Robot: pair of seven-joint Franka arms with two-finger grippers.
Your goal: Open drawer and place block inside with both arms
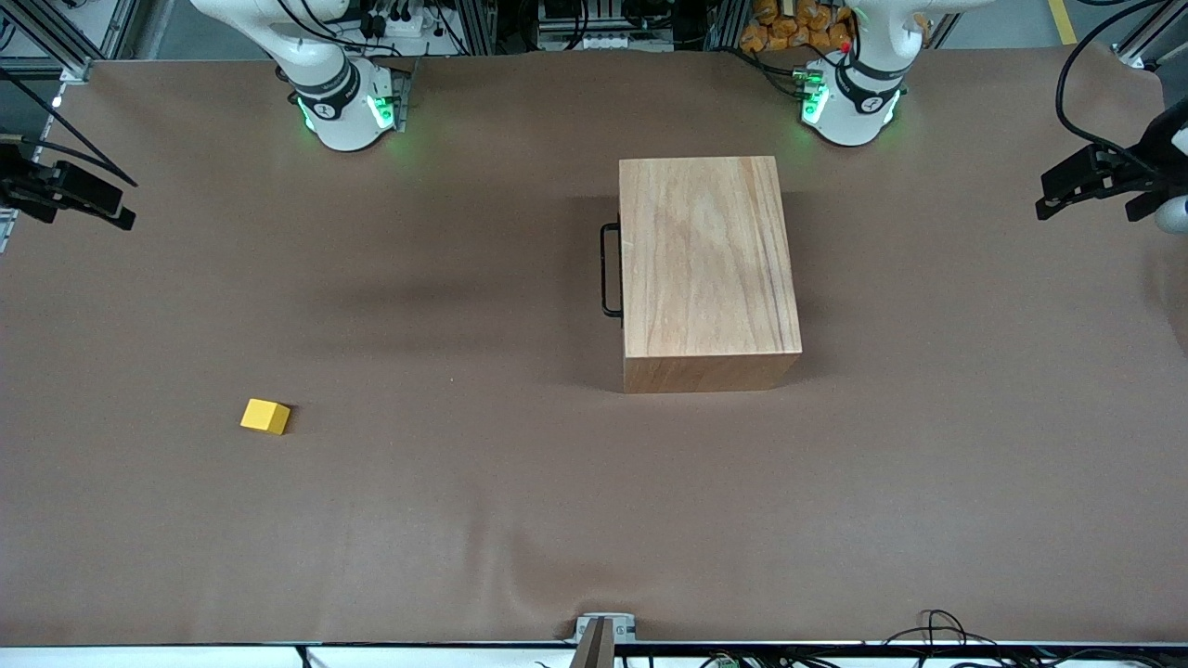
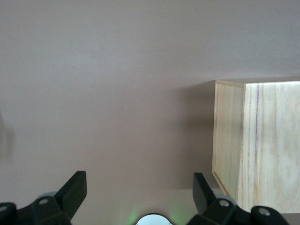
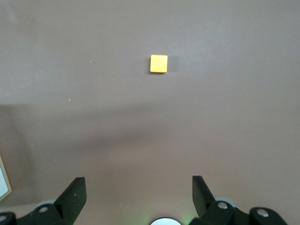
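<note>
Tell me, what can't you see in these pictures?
- Inside of the drawer: shut, hidden in every view by the wooden box.
- Left gripper: partly cut off by the left wrist view's edge.
- Right gripper: also partly cut off in the right wrist view; block lies below it.

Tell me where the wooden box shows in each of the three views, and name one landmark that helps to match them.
Front view: the wooden box stands on the table, toward the left arm's end, its drawer shut, handle facing the right arm's end.
Left wrist view: its corner shows at the picture's edge.
Right wrist view: only a pale sliver shows.
Shared landmark: the brown table cover.
</note>
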